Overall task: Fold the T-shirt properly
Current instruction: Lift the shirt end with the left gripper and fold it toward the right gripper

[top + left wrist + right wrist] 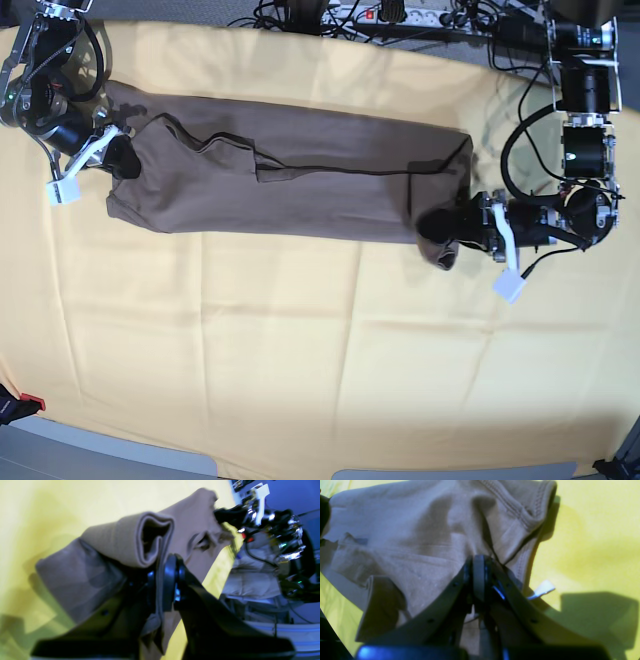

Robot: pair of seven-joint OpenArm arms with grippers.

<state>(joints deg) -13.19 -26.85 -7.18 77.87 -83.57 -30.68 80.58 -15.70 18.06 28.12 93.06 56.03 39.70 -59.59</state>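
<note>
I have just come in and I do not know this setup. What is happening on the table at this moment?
A two-armed robot is folding a taupe T-shirt on a yellow table cloth. The shirt lies as a long band, already folded lengthwise. The left gripper is shut on one end, the right gripper on the other end.

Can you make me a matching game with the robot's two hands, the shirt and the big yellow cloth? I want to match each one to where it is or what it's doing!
Things:
1. left hand
2. right hand
3. T-shirt
4. yellow cloth

Places or states:
A. stretched long between both hands
B. spread flat, covering the table
C. pinching the shirt's end at the base view's right
D. pinching the shirt's end at the base view's left, near the collar

Pairs: 1-C, 2-D, 3-A, 4-B
</note>
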